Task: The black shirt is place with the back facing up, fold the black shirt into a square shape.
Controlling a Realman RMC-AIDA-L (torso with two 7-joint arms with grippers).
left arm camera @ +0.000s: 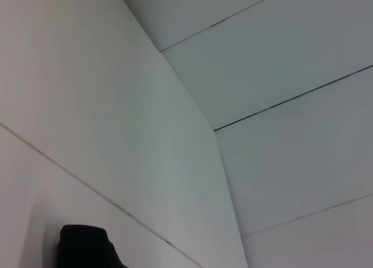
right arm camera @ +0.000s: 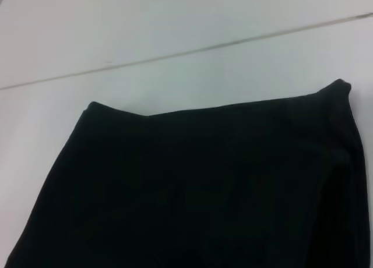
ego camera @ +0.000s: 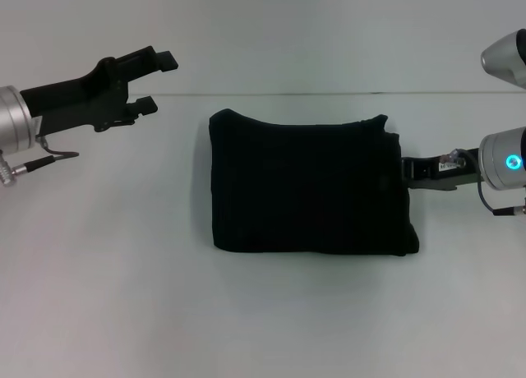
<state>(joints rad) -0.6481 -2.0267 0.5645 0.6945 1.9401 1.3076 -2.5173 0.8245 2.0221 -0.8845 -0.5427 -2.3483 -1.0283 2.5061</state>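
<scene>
The black shirt (ego camera: 308,185) lies folded into a rough square in the middle of the white table (ego camera: 123,271). Its top right corner sticks up a little. My left gripper (ego camera: 158,83) hangs open and empty above the table, up and to the left of the shirt and well apart from it. My right gripper (ego camera: 409,169) sits low at the shirt's right edge, and its tip meets the fabric there. In the right wrist view the black shirt (right arm camera: 198,186) fills the lower part, with flat folded edges and one raised corner.
A thin seam (ego camera: 329,94) runs across the back, where two parts of the white tabletop meet. Bare white tabletop surrounds the shirt on every side. A small dark shape (left arm camera: 84,247) shows low in the left wrist view; I cannot tell what it is.
</scene>
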